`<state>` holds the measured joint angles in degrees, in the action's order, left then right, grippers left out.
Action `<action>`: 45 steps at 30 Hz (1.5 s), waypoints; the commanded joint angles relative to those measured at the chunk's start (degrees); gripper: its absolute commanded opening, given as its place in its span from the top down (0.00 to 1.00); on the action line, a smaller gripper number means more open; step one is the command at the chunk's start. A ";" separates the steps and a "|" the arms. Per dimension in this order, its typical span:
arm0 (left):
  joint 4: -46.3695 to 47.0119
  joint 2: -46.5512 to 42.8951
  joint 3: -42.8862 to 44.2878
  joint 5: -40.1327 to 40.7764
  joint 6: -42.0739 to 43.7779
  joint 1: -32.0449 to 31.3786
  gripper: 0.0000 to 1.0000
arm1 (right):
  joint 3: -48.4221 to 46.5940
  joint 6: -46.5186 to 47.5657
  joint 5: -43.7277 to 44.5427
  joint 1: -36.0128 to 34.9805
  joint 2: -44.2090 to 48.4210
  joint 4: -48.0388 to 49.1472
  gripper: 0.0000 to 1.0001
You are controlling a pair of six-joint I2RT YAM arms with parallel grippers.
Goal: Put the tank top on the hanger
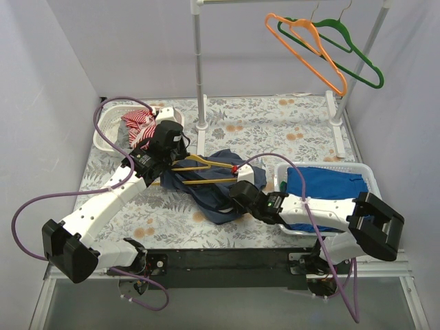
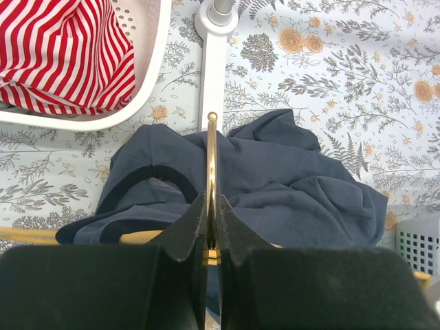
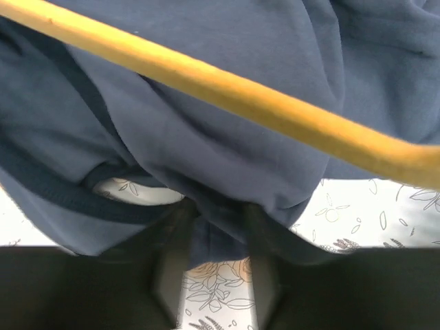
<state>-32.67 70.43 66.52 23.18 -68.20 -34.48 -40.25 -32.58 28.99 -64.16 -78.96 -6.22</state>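
taking in from the top view alone: the tank top (image 1: 218,184) lying crumpled on the floral table (image 1: 289,130) just in front of the white rack post (image 1: 200,82); the hanger (image 1: 201,181) lying across it, also in front of the post; a white basket (image 1: 103,136) with a red-and-white striped cloth (image 1: 137,124) sitting left of the post; a second basket (image 1: 357,168) with a royal-blue cloth (image 1: 326,185) sitting right of the post and nearer the arms; an orange hanger (image 1: 306,51) and a green hanger (image 1: 347,48) hanging up high, right of the post.

seeing only from the left wrist view: the left pincer (image 2: 212,206) squeezed nearly closed on the hanger's gold metal hook (image 2: 212,165), fingers (image 2: 196,220) pressing it from both sides, hook pointing straight at the foot of the post.

seeing only from the right wrist view: the right pincer (image 3: 218,210) reaching in under the garment on the side away from the post, still partly open and closing on a bunched fold of navy fabric between the tips; yellow bar crossing above, apart from the fingers.

not being able to tell from any view whether the hanger is passing inside the garment or just resting on it.
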 commanded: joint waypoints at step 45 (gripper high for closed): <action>-1.88 -1.79 5.64 3.98 4.22 -0.06 1.00 | -3.87 -10.67 0.70 -3.26 -1.10 6.39 0.51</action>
<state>-35.59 70.39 71.09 26.85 -65.06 -34.52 -38.76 -43.40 22.04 -68.25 -76.51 -1.23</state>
